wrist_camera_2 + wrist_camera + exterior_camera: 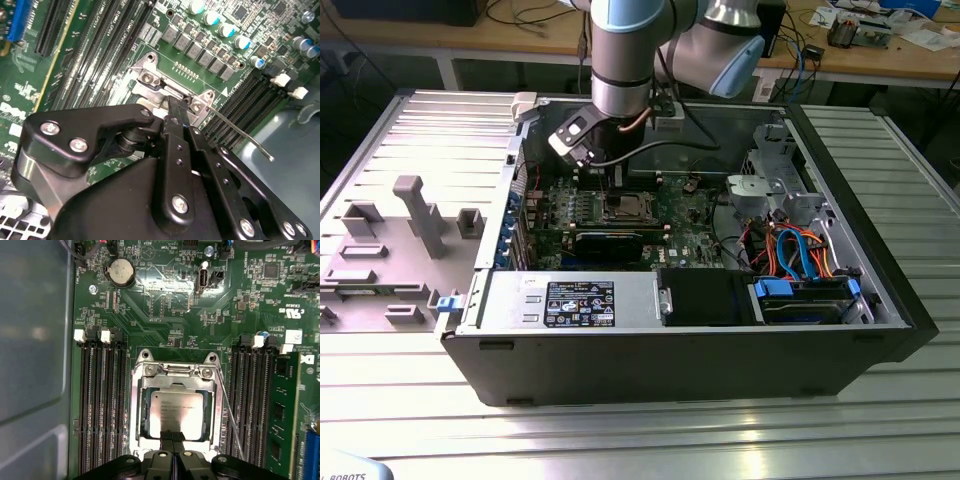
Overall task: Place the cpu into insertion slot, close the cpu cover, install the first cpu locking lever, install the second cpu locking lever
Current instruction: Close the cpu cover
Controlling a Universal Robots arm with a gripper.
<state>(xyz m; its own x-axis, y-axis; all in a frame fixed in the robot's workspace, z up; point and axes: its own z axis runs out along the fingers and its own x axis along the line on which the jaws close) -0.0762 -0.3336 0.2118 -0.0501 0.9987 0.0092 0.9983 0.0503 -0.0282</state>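
Your exterior view stands well back from the case (620,350), looking down into it over its near wall, while both wrist views hang close over the board (165,315), the first wrist view straight down, the second wrist view slanted, sharing the slot (134,410).

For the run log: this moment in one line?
cpu: in insertion slot; cpu cover: down; fingers: shut at cover edge; lever: unlatched

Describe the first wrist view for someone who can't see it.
The cpu sits in its socket with the silver cover down around it, and the shut gripper rests at the cover's edge. One thin lever juts free beside the socket, among dark memory slots on the green board.
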